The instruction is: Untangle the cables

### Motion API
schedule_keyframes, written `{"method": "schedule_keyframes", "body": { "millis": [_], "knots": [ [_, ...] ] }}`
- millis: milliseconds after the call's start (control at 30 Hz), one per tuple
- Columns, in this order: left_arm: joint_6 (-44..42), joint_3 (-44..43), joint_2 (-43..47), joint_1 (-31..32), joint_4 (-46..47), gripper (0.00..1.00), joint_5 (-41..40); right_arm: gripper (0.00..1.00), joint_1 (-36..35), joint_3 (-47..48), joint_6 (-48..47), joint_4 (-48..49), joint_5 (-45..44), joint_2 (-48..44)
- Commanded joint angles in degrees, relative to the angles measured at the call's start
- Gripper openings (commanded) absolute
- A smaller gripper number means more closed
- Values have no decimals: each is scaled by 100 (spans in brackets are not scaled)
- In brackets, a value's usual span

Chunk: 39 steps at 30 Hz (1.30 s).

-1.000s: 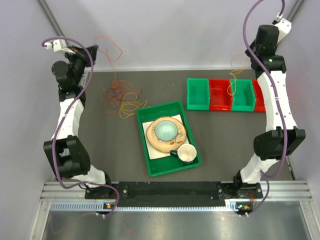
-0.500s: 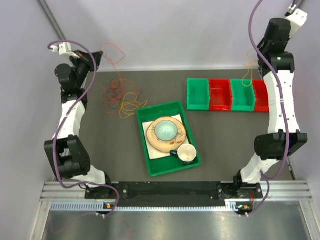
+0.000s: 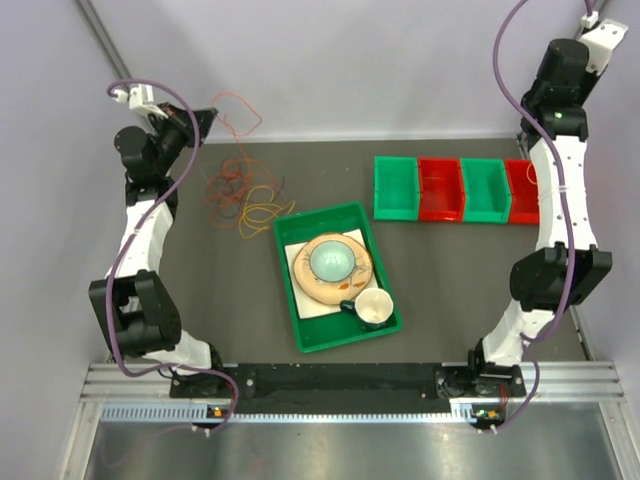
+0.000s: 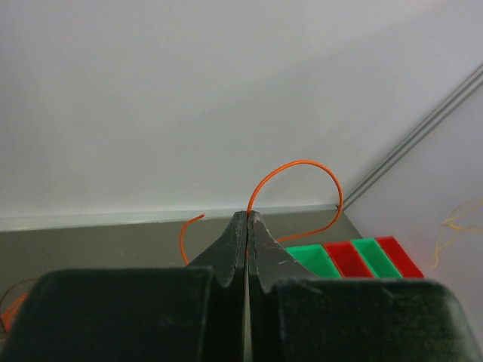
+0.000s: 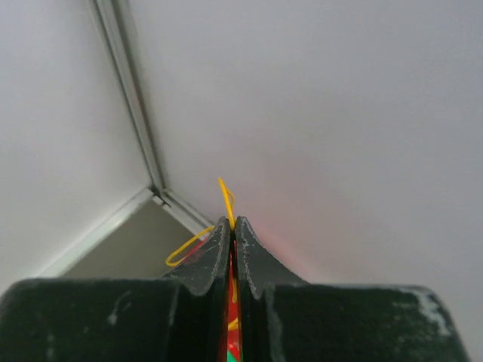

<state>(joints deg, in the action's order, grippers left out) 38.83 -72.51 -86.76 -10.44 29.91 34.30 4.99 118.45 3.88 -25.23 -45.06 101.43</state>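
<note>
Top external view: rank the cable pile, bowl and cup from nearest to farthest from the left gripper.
1. Cable pile, on the table close beside the left gripper.
2. Bowl, middle of the green tray.
3. Cup, tray's near right corner.

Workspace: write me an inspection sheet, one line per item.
Surface: dark grey table.
Job's things: tangled cable pile at far left; orange cable and yellow cable held in the air.
Clutter: green tray holding plate, bowl, cup; four bins, green and red, far right.
Jaws: left jaws shut on orange cable; right jaws shut on yellow cable.
Cables: purple arm cables loop along both arms.
Surroundings: pale walls; metal rail at near edge.
</note>
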Motion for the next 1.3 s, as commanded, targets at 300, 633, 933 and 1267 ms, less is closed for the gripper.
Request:
{"method": "schedule_keyframes", "body": {
  "millis": [300, 633, 933, 1267],
  "knots": [
    [-340, -246, 80, 182, -653, 0, 33, 0, 573, -1586, 42, 1020, 67, 26],
    [-718, -395, 45, 586, -1066, 0, -284, 0, 731, -2406, 675, 1152, 630, 386],
    [-1061, -554, 10, 859, -1382, 0, -495, 22, 740, -2064, 834, 871, 841, 852],
    [-1237, -633, 2, 1008, -1567, 0, -591, 53, 722, -1817, 965, 564, 1419, 554]
  ]
}}
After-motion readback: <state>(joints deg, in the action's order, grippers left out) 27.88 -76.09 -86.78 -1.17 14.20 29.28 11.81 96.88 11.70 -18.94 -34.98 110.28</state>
